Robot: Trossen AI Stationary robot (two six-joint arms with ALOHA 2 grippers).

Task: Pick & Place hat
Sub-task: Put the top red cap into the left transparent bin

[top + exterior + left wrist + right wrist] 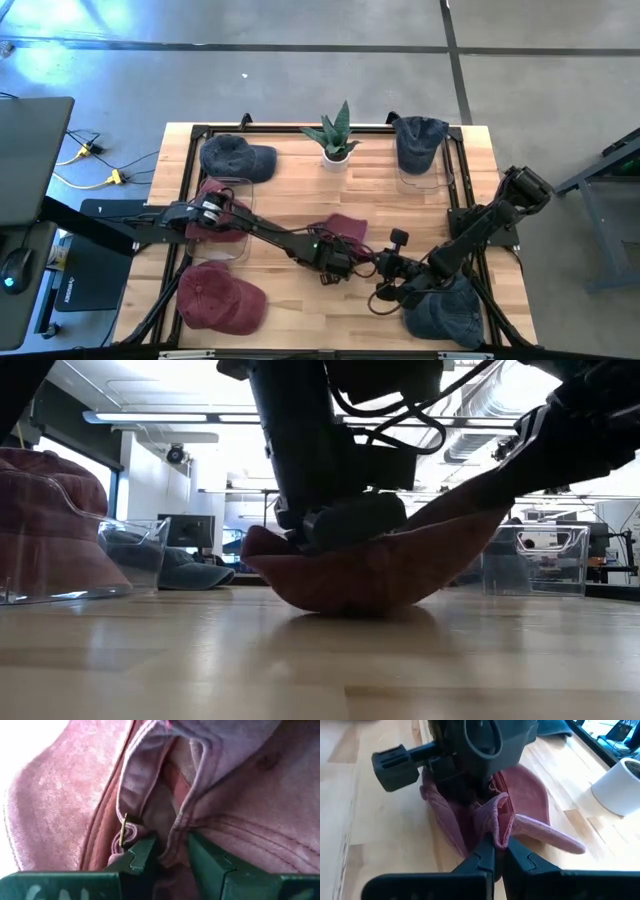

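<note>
Hat, maroon cap type [345, 228]: located at the centre of the wooden tabletop [290, 200], crown down and hollow side up, resting on the boards as seen in the low view.

Both arms work on it. The left hand [172, 852] is clenched on a fold of the inner band and seam fabric at the rear of the cap. The right hand [499, 851] is clenched on a bunched ridge of fabric beside the brim [547, 836], directly next to the left hand.

Hazards, largest first:

1. Opposing pull. Two hands grip the same cap close together. If the arms move apart or lift at different rates, the fabric is likely to stretch, tear at the seam, or be pulled out of one grip.
2. Arm contact. The two hands are near touching; a small path error could bring them into collision.
3. Thin grip. Each hand holds only a pinch of soft cloth. Judged from these views, the fold could slip free on lifting, and the cap would drop back.
4. Snagging. The small brass buckle [123, 830] lies just beside the left fingers [142, 857] and could catch on them at release.
</note>
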